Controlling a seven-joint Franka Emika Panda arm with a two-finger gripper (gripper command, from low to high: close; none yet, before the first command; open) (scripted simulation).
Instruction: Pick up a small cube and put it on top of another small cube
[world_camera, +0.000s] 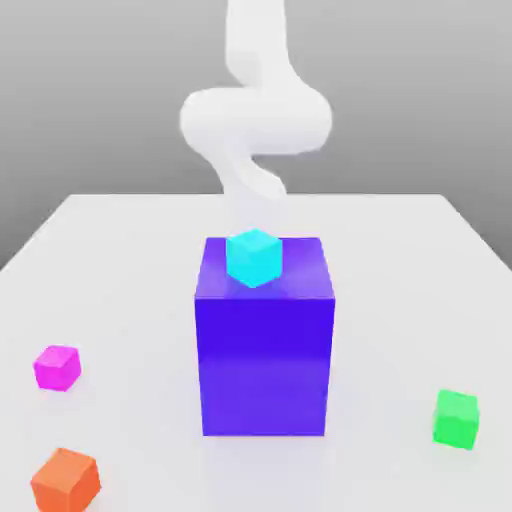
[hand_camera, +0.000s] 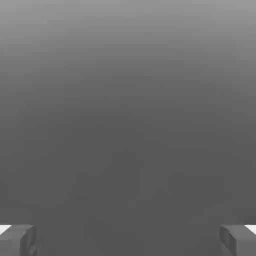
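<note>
Judging by its gloss, you'll find the small magenta cube (world_camera: 57, 367), resting on the white table (world_camera: 140, 260) near the exterior view's left, light, rigid, slick; pinch opposite flat faces with your wide-spread gripper (hand_camera: 128, 239).

Big blue-violet block (world_camera: 264, 365) mid-table (world_camera: 120, 260) — cyan cube (world_camera: 252, 257) atop, orange cube (world_camera: 65, 480), green cube (world_camera: 456, 418)

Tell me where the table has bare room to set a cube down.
Widest bare stretch: the table on either side of the big blue-violet block, toward the far edge. Also free is the near strip between that block and the green cube. The near corner on the exterior view's left is more crowded, holding the magenta cube and orange cube. The block's top holds a cyan cube.
</note>
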